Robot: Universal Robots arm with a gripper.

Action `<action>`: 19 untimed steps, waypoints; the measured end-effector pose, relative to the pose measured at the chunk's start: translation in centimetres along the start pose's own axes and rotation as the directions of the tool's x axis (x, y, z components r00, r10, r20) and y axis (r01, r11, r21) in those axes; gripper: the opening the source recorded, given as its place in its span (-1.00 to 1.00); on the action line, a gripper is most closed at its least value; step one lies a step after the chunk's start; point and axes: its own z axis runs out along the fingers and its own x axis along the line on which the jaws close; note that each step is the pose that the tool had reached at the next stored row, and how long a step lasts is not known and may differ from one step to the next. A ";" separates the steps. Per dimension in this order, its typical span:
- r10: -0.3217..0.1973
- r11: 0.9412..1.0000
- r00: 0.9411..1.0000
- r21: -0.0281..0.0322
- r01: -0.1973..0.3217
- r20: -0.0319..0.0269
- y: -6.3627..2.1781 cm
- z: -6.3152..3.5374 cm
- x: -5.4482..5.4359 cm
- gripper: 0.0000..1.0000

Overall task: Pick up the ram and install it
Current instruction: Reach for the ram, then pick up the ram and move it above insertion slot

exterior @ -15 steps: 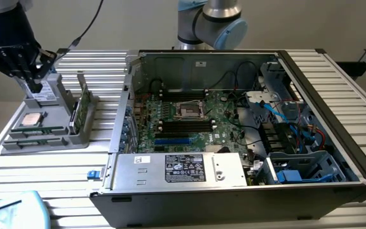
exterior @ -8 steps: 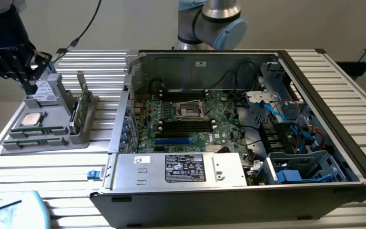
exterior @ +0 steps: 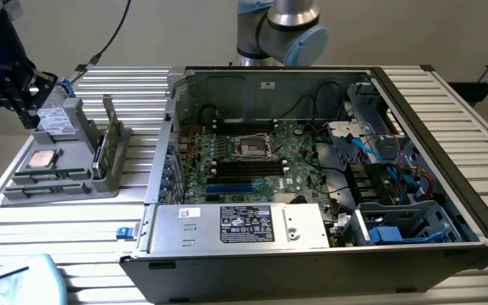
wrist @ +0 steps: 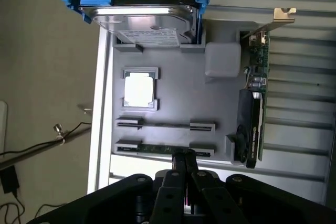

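The long, thin green ram stick [wrist: 152, 149] stood on edge in the outermost slot of the grey plastic parts tray [wrist: 210, 103], untouched. The black gripper [wrist: 185, 155] hung above it, jaws pressed together, holding nothing. Pick-up seemed the step in hand. A grasp would call for parted jaws straddling the thin edge.

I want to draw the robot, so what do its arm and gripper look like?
The arm is a round silver-grey tube with a light blue cap on its joint. The gripper is black, with two slim fingers and chunky linked bars behind them.
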 end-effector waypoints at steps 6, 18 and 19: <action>-0.011 1.000 1.000 0.001 0.011 0.000 0.07 0.34 1.1 -0.80; -0.011 1.000 1.000 0.001 0.011 0.000 0.07 0.34 1.1 -0.80; -0.011 1.000 1.000 0.001 0.011 0.000 0.07 0.34 1.1 -0.80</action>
